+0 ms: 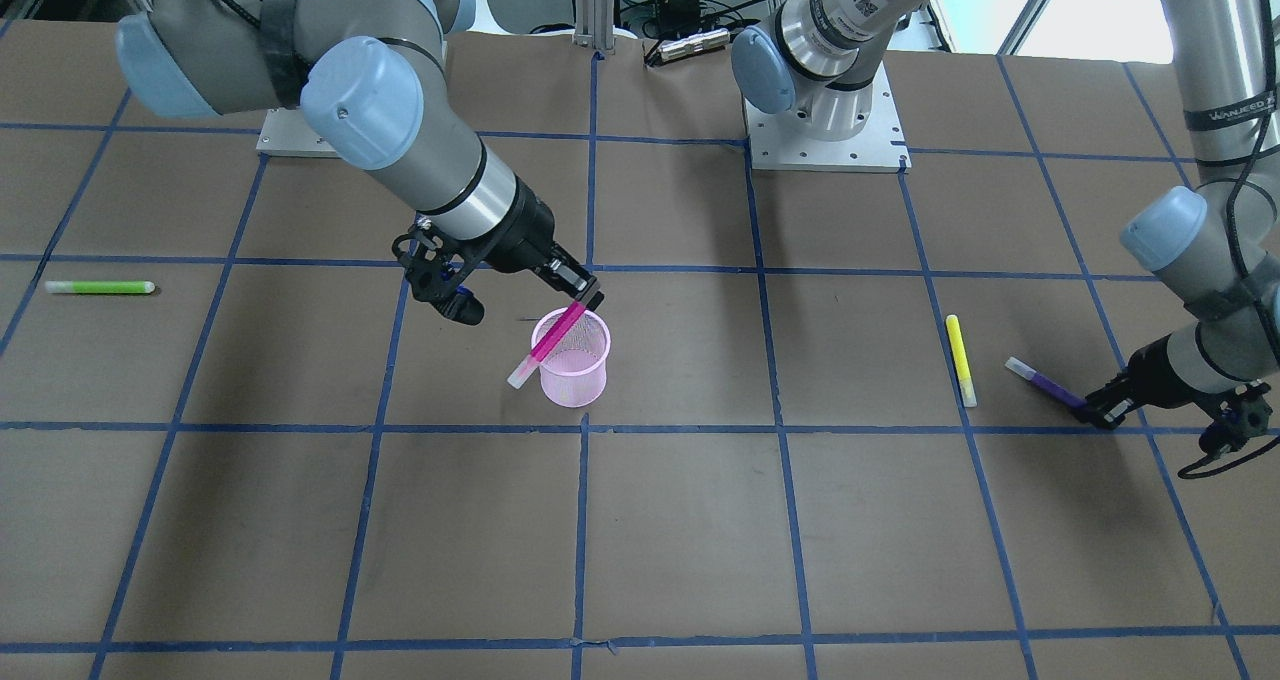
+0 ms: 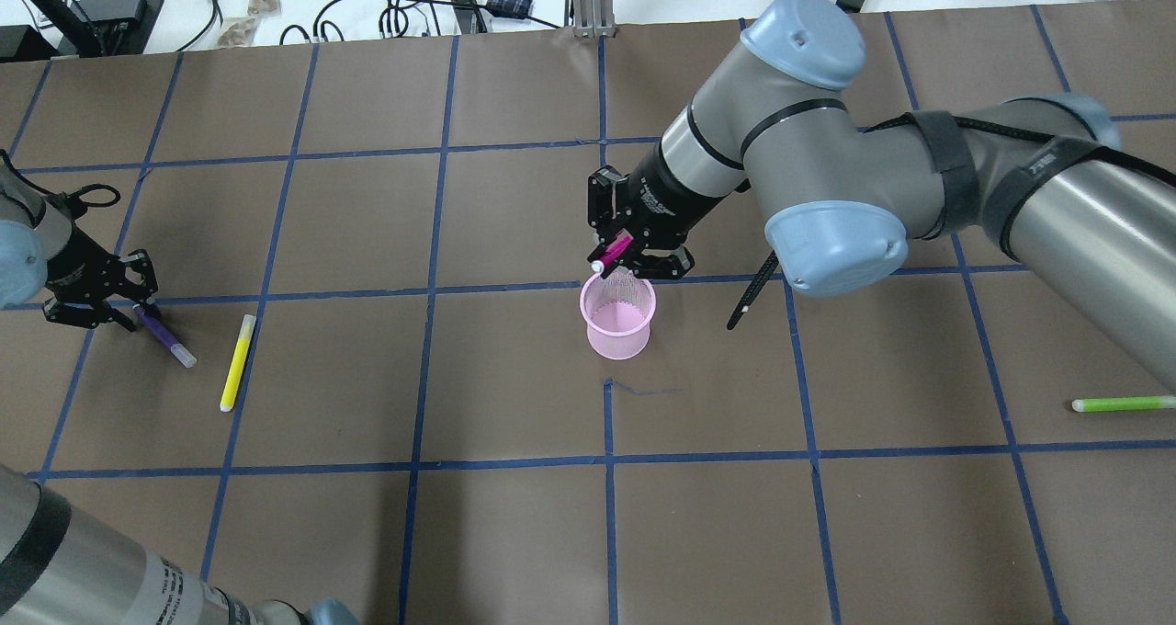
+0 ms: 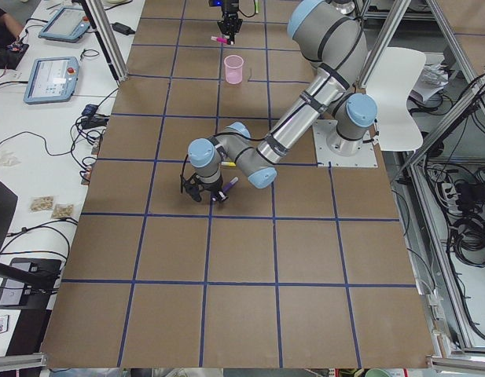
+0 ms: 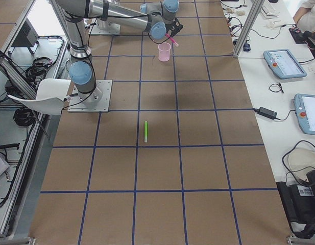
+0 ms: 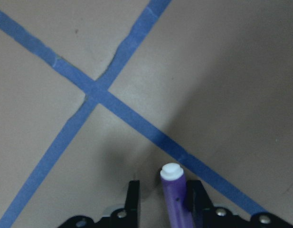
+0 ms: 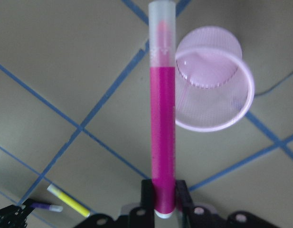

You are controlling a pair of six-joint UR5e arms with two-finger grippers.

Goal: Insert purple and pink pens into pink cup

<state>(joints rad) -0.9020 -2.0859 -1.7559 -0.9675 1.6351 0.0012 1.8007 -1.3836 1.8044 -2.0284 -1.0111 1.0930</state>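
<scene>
My right gripper [image 1: 582, 295] is shut on the top end of a pink pen [image 1: 555, 338]. It holds the pen tilted, cap end down, over the rim of the pink mesh cup [image 1: 575, 370] at the table's middle. In the right wrist view the pen [image 6: 163, 133] lies across the cup's [image 6: 217, 95] left rim. The purple pen [image 2: 167, 338] lies on the table at the far left. My left gripper [image 2: 129, 317] is low at its end. In the left wrist view the fingers [image 5: 132, 199] straddle the pen [image 5: 174, 199] with a gap, so the gripper is open.
A yellow pen [image 2: 236, 361] lies just right of the purple one. A green pen [image 2: 1121, 404] lies near the table's right edge. A thin black strap [image 2: 751, 294] hangs from the right arm beside the cup. Blue tape lines grid the brown table.
</scene>
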